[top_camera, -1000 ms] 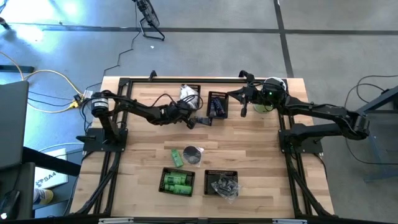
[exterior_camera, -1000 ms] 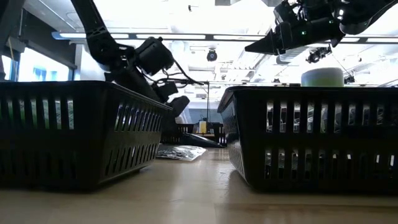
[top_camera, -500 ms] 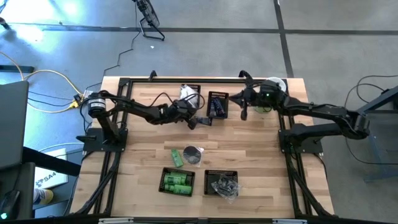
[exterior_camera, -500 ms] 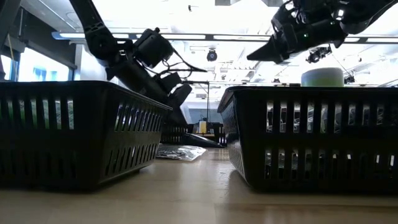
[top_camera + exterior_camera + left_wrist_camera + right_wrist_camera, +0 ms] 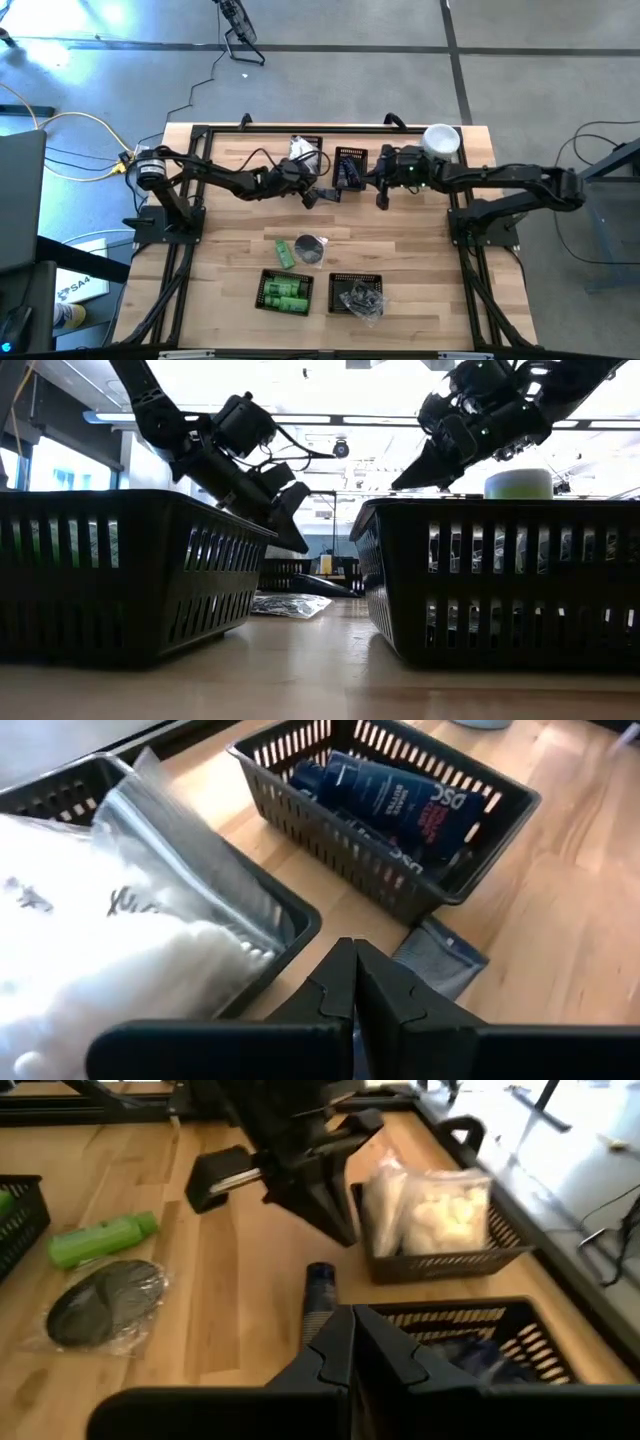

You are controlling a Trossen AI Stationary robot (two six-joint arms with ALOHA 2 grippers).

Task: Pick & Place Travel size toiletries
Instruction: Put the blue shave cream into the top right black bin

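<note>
Both grippers are shut and hold nothing. My left gripper hovers over a dark blue tube that lies flat on the table, between the basket of white packets and the basket of dark blue bottles. My right gripper hangs above the table beside the blue-bottle basket, on its right. A loose green tube and a wrapped grey disc lie mid-table.
Two more black baskets stand near the front edge, one with green bottles, one with clear-wrapped bits. A pale-green cylinder with a white lid stands at the far right. Bare wood lies right of the near baskets.
My right gripper has come down and swung from beside the cylinder toward the table's left and near side, rolling as it went, and now hangs next to the blue-bottle basket. My left gripper has risen a little and tipped. Both stayed shut.
</note>
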